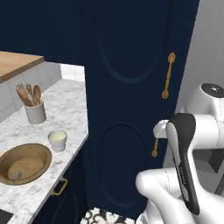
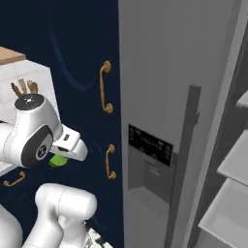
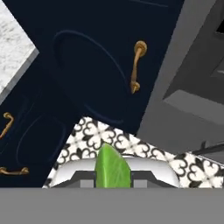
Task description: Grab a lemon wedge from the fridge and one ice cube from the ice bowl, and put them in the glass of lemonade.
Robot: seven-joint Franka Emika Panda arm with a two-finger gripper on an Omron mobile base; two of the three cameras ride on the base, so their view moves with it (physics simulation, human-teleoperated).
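Navy cabinets back the end effector (image 2: pixel 62 159), which is clenched on the lemon wedge (image 3: pixel 113 168). Its target, the glass of lemonade (image 1: pixel 57 140), stands well off to its left on the table (image 1: pixel 65 113).

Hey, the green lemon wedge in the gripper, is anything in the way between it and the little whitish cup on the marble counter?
The gripper holds the lime-green lemon wedge in front of the tall navy cabinet. The small whitish cup of lemonade stands open-topped on the marble counter, beside the brown wooden bowl. Nothing visible blocks the way.
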